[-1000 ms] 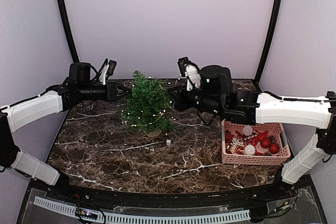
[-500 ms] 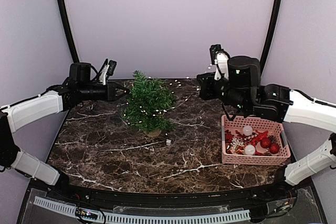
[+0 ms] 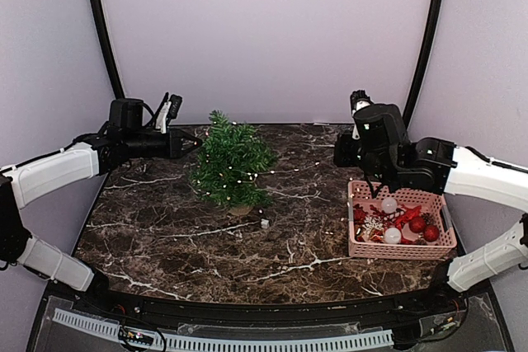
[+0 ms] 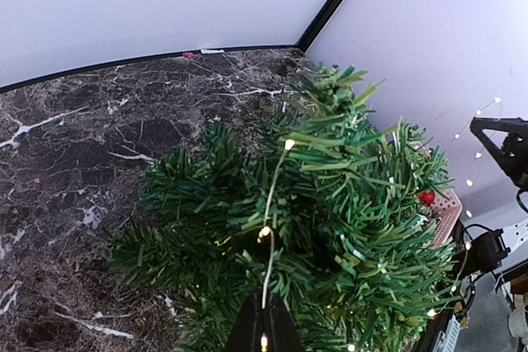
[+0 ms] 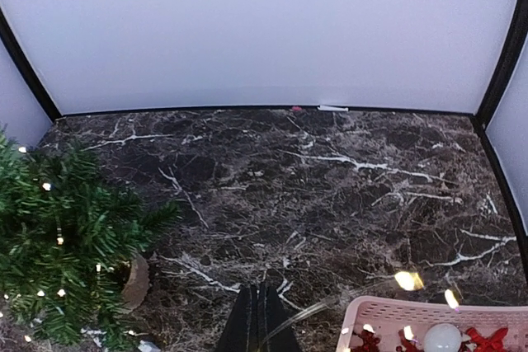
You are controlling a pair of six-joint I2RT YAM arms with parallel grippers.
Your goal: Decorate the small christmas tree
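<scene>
The bushy, stiff-needled tree (image 3: 231, 162) stands on a veined dark marble table (image 3: 206, 245). The left gripper (image 4: 264, 304) is pinched tight on a thin lit wire (image 4: 272, 195) draped over the tree. The right gripper (image 5: 257, 294) is clamped on the same wire above a pink lattice basket (image 3: 402, 251).

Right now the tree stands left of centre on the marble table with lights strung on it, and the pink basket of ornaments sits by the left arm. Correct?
No: the pink basket sits by the right arm, as the top external view shows. The small christmas tree stands left of centre on the marble table, lights strung on it.
</scene>
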